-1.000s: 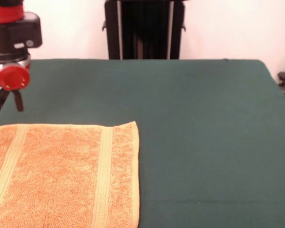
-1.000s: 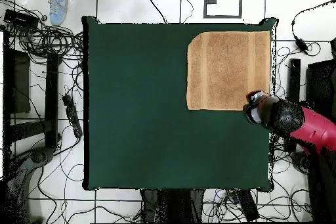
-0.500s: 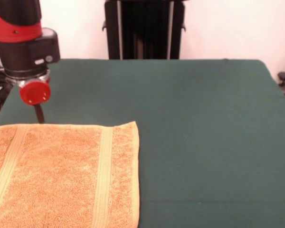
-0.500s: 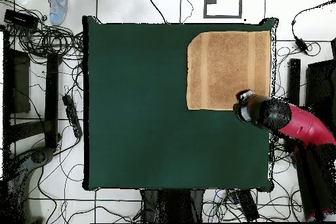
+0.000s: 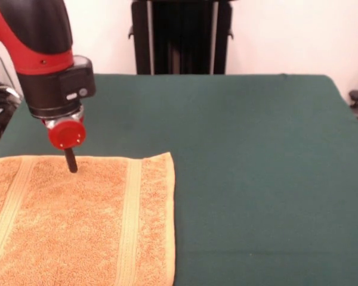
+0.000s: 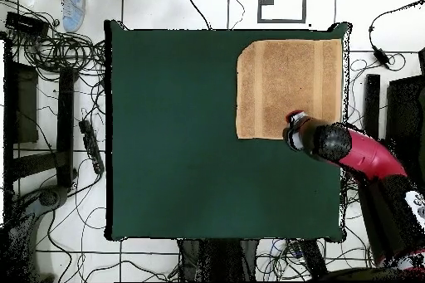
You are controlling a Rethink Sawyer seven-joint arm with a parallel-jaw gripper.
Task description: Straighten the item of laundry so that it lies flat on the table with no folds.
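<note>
Gripper [image 5: 71, 162] tip over flat towel's [image 5: 77, 220] edge.

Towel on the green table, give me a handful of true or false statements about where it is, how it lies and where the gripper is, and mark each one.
1. The towel lies spread out on the table with no fold showing. True.
2. The towel sits in the middle of the table. False: in the overhead view it lies in a corner, along two table edges.
3. The gripper is over the towel's edge nearest the robot. True.
4. The gripper has lifted a towel corner off the table. False: all of the towel in view rests on the cloth.
5. The towel has ribbed bands running across it. True.
6. A second towel lies on the table. False: there is only one.
</note>
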